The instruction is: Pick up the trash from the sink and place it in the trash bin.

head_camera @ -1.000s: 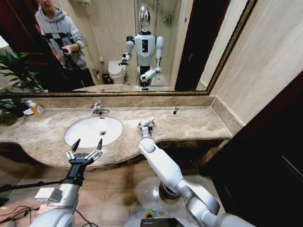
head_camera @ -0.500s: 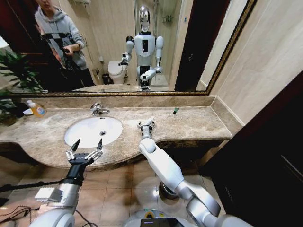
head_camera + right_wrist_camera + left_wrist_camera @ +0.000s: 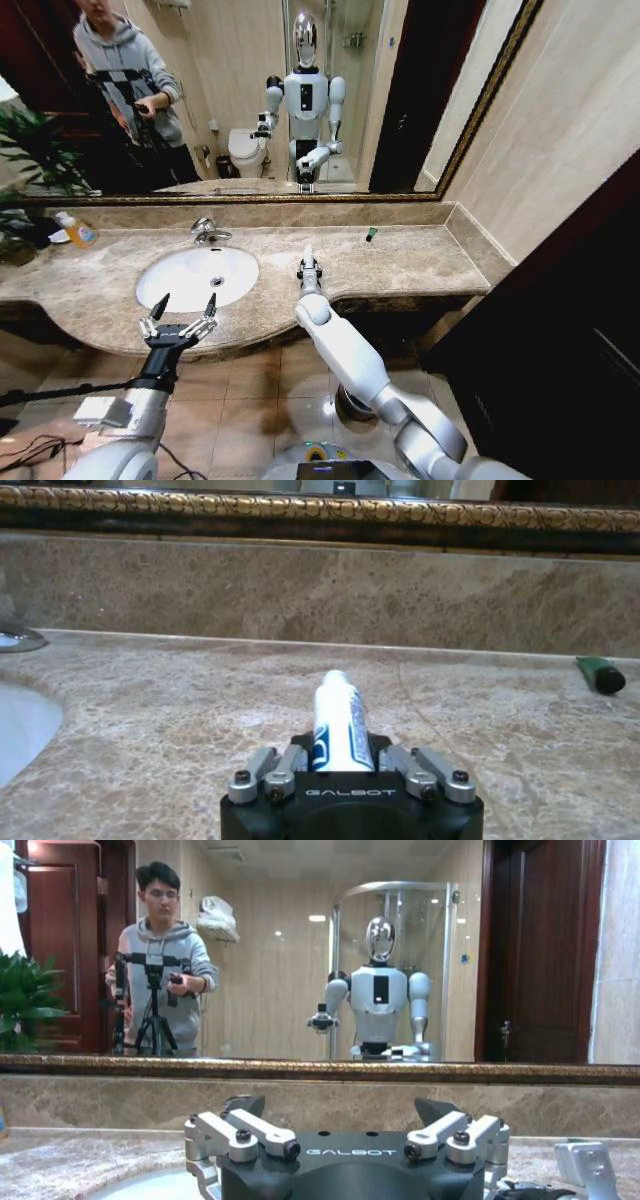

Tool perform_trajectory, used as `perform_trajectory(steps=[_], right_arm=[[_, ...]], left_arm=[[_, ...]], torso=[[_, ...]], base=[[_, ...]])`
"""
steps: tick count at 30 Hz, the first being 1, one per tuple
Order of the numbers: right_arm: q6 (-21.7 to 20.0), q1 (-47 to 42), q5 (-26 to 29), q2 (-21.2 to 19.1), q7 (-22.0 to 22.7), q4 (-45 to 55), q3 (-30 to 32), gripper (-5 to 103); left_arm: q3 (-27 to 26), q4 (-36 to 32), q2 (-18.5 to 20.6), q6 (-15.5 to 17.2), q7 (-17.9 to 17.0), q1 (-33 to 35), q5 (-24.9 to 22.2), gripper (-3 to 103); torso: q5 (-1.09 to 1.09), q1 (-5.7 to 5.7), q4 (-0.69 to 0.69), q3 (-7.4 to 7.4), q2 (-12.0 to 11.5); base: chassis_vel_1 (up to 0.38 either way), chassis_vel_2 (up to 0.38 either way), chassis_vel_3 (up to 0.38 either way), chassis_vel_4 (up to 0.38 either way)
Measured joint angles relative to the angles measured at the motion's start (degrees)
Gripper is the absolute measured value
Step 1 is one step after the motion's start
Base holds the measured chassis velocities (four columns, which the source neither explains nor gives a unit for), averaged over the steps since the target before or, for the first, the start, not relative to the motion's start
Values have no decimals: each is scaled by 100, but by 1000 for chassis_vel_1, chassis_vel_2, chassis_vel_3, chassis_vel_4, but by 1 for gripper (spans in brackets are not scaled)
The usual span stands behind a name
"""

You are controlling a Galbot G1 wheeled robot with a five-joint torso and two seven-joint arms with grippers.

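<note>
My right gripper (image 3: 309, 270) is closing on a small white tube (image 3: 308, 254) of trash, lying on the marble counter to the right of the sink (image 3: 170, 284). In the right wrist view the tube (image 3: 333, 705), with blue print, sticks out from between the closing fingers of the right gripper (image 3: 337, 756). A tiny dark-green-capped piece (image 3: 371, 234) (image 3: 600, 675) lies on the counter farther back right. My left gripper (image 3: 183, 312) (image 3: 345, 1134) hangs open and empty at the counter's front edge, before the sink. The trash bin (image 3: 347, 402) stands on the floor, partly hidden by my right arm.
A chrome faucet (image 3: 208, 232) stands behind the basin, and an orange-yellow soap bottle (image 3: 79, 233) sits at the far left beside a plant (image 3: 25, 150). A large mirror (image 3: 420, 100) runs along the back wall. Dark cabinetry (image 3: 570, 330) closes the right side.
The right gripper has turned the tube from a slant to pointing straight toward the mirror and shifted slightly. The left arm has not moved.
</note>
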Motion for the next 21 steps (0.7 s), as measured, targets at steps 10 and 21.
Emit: perform_trajectory(steps=[10,21], right_arm=[[38,-81,47,-263,-222,424,26,20],[26,-620,141,-1172,-201,1644,267,20]], left_arm=[[0,0,0,0,0,0,0,100],[0,0,0,0,1,0,0,100]], torso=[[1,0,0,0,0],[2,0,0,0,0]], base=[[0,0,0,0],[0,0,0,0]])
